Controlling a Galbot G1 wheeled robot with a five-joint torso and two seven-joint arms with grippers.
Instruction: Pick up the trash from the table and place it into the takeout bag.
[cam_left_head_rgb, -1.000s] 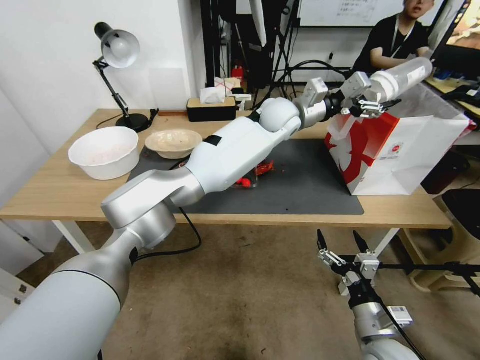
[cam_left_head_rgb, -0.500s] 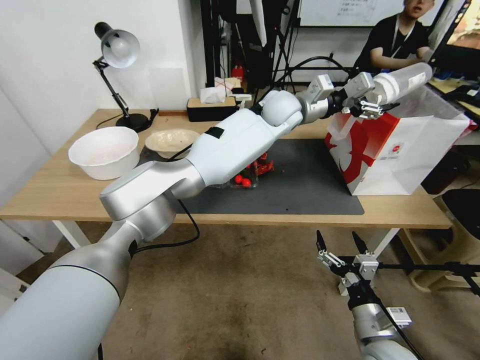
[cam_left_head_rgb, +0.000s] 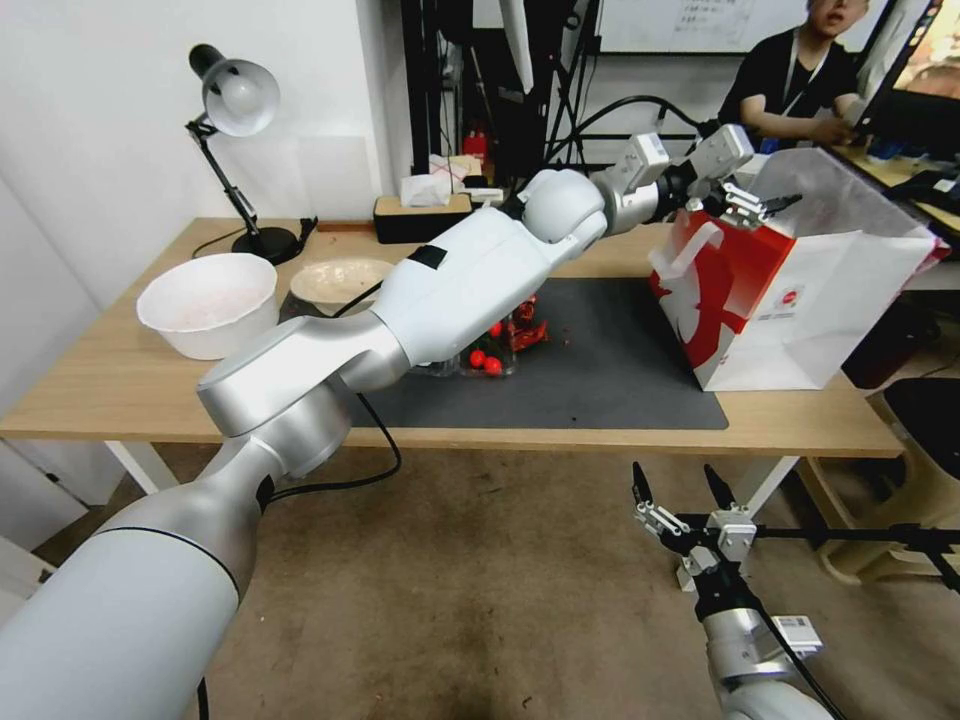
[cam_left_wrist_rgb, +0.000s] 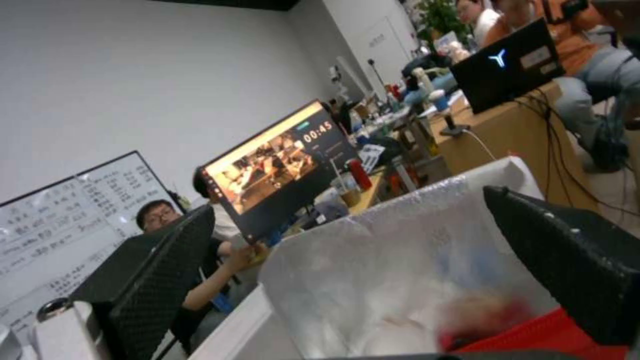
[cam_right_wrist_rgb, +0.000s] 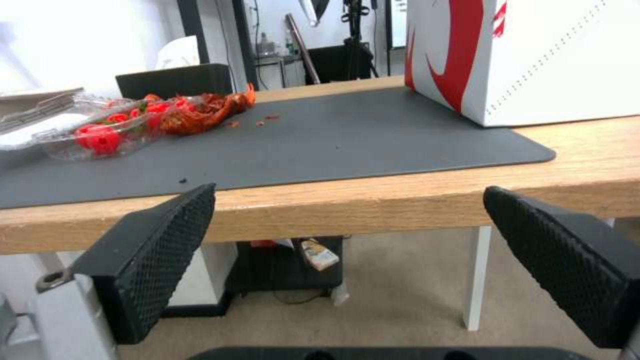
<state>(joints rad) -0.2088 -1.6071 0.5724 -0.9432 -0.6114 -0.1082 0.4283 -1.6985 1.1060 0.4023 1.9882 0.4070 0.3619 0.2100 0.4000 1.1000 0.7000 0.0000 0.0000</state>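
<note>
Your left arm stretches across the surface (cam_left_head_rgb: 120, 395), its left gripper (cam_left_head_rgb: 752, 203) poised above the open mouth of the takeout bag (cam_left_head_rgb: 800, 310), jaws apart and holding nothing. Seen from the left wrist, the two black pads (cam_left_wrist_rgb: 160, 270) frame the bag's crinkled clear liner (cam_left_wrist_rgb: 400, 260), where pale and reddish litter lies blurred at the bottom. The takeout bag stands upright at the right end of the dark grey mat (cam_left_head_rgb: 610, 370), its red panel facing your left.

On the mat, partly hidden behind your left forearm, a clear plastic tray (cam_right_wrist_rgb: 87, 132) holds small red fruit, with a heap of red-orange scraps (cam_right_wrist_rgb: 203, 110) just beside it and a few crumbs nearby. A shallow beige bowl (cam_left_head_rgb: 335, 280) sits at the mat's far left corner, next to a larger white bowl (cam_left_head_rgb: 208, 303) on the bare wood.

Your right gripper (cam_left_head_rgb: 682, 492) hangs below the surface's near edge, over the floor, jaws spread wide and empty.
</note>
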